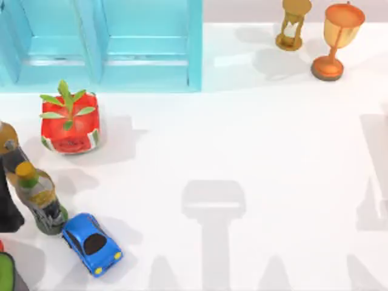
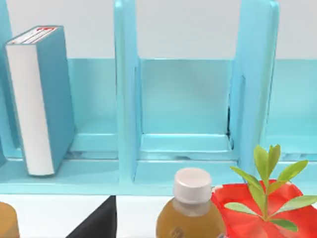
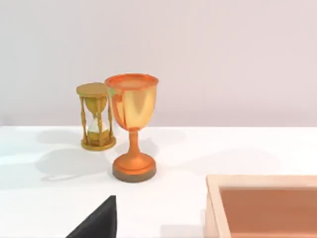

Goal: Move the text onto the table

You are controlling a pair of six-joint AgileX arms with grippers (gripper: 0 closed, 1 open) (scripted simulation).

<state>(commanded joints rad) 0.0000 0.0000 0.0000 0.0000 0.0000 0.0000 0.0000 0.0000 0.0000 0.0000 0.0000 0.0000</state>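
One stiff, heavy-looking hardcover, the text (image 2: 42, 96), stands upright in a cabinet (image 2: 126, 99) compartment at the worktop (image 1: 273, 151) far-left edge, beyond a bottle (image 2: 190, 210) and red planter (image 2: 257, 213). Best hold judged across the covers near the spine; smooth boards may slip. Left end effector well short of it, fingers' state can't tell.

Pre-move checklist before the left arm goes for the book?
1. Book located: ok, upright in a cabinet compartment.
2. Book free to pull out: ok, leaning on the compartment's side wall, nothing in front within it.
3. Approach path: not ok, bottle and red planter stand before the cabinet.
4. Landing spot on table: ok, bare at centre.
5. Left gripper state: cannot tell.
6. Right arm out of the way: ok, its wrist view faces goblet and hourglass.
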